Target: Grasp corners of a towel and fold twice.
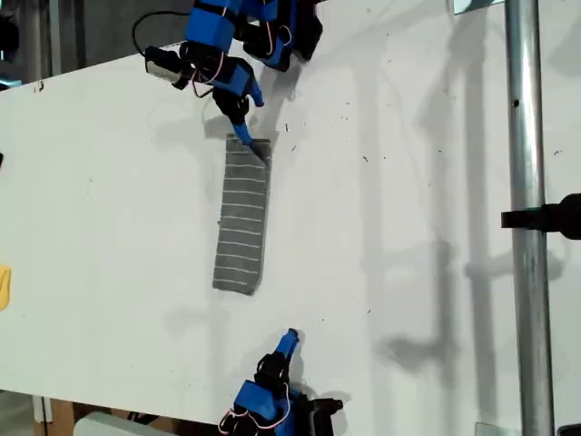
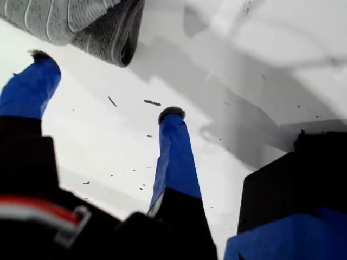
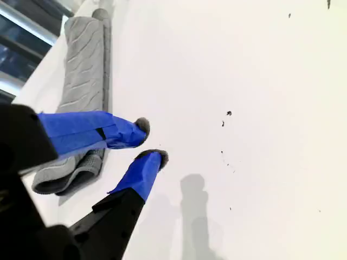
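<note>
my second gripper [image 3: 149,143], blue-taped and black, hangs over the flat white worktop [image 1: 408,227] just beyond the near short end of the dark grey, white-striped soft towel [image 1: 243,218], its jaws a little apart and holding nothing. the towel lies folded into a long narrow strip in the middle of the worktop. at the towel's far short end my first gripper [image 2: 103,86] stands with jaws spread wide, empty, one blue fingertip [image 1: 243,136] close against the towel's far corner [image 1: 263,145].

Grey white-striped towel [image 1: 243,218], white table [image 1: 408,227], blue fingers [image 2: 174,151]
</note>
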`<state>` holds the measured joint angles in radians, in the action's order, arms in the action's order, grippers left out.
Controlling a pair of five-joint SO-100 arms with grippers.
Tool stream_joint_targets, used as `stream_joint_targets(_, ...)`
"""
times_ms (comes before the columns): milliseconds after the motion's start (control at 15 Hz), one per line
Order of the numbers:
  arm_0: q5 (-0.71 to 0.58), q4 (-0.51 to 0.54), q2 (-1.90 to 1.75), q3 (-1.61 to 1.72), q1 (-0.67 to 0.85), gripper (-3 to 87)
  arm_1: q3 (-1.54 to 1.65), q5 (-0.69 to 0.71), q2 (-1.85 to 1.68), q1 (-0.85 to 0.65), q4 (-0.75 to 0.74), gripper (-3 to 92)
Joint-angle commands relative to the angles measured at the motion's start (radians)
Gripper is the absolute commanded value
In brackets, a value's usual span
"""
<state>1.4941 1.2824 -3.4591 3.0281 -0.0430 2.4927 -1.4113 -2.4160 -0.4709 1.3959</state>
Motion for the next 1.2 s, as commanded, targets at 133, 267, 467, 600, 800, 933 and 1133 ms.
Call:
stream_joint_targets(133, 0.015, 0.009, -0.008, -0.009, -0.002, 4.4, -0.152, 0.075, 0.476, -0.029, -0.318, 38.3)
stream_joint_targets(267, 0.021, 0.018, -0.008, -0.014, -0.003, 4.3, -0.377, 0.08, 0.779, 0.023, -0.341, 39.5)
stream_joint_targets(467, 0.021, 0.021, -0.008, -0.015, -0.002, 4.5, -0.64, 0.114, 1.026, 0.069, -0.351, 38.2)
stream_joint_targets(600, 0.026, 0.023, -0.008, -0.017, -0.011, 4.5, -0.667, 0.16, 1.048, 0.054, -0.353, 19.0)
stream_joint_targets(800, 0.026, 0.025, -0.008, -0.017, -0.009, 4.5, -0.635, 0.204, 1.019, 0.048, -0.293, -0.2)
stream_joint_targets(933, 0.018, 0.025, -0.008, -0.017, -0.005, 4.6, -0.526, 0.176, 0.847, 0.083, -0.198, -0.2)
stream_joint_targets(1133, -0.008, 0.015, -0.009, -0.021, 0.002, 4.6, -0.445, 0.038, 0.472, 0.209, 0.173, -0.2)
